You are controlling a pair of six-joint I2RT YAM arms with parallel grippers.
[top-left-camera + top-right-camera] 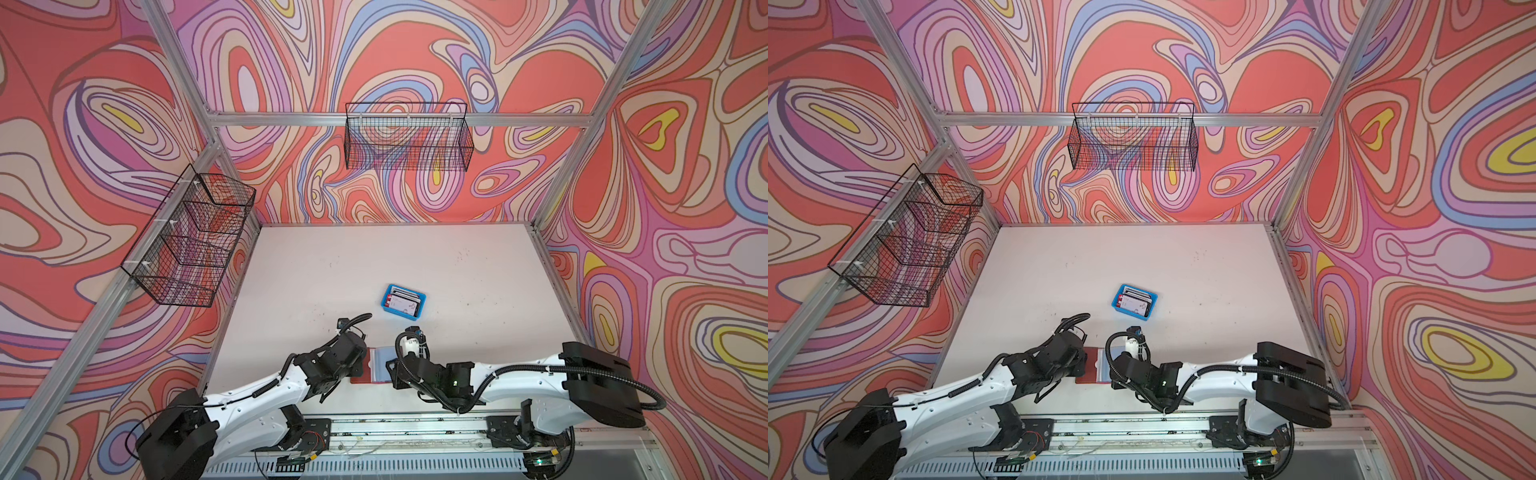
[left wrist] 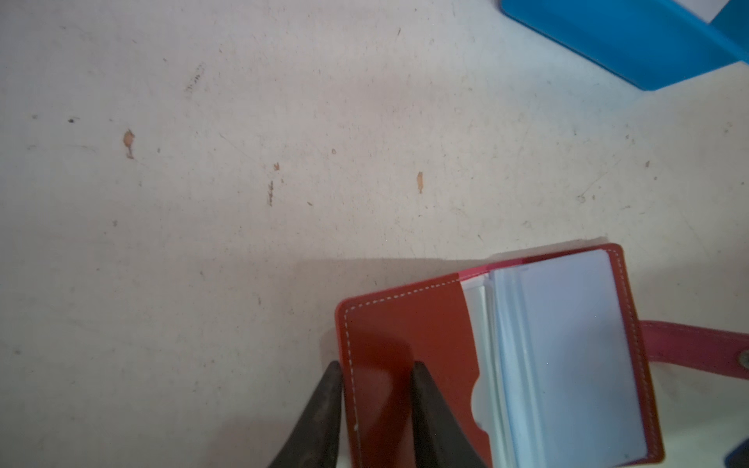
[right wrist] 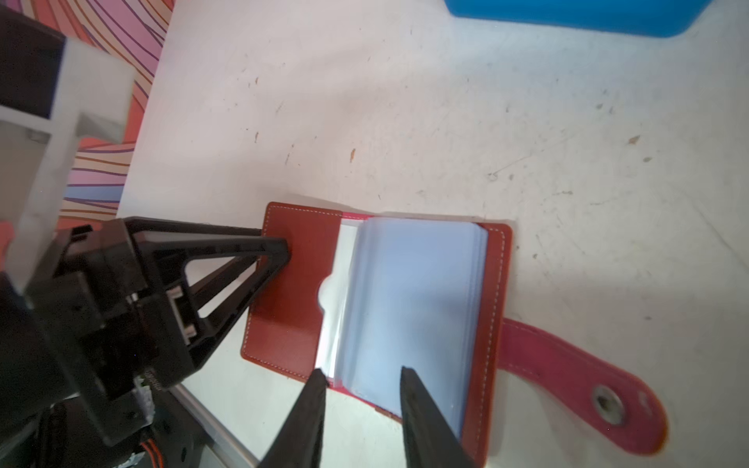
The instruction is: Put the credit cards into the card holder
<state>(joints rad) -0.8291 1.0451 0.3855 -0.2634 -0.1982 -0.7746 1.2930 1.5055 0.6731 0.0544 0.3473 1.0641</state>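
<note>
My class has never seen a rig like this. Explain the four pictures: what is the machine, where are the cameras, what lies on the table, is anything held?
The machine has a left arm and a right arm, each ending in a two-fingered gripper. Both top views look down from overhead; each wrist view comes from a camera on one arm. On the white table lie an open red card holder and a blue tray containing the credit cards. The left gripper touches the holder's cover; the right gripper hangs over its clear sleeves. Both are open; neither holds a card.
</note>
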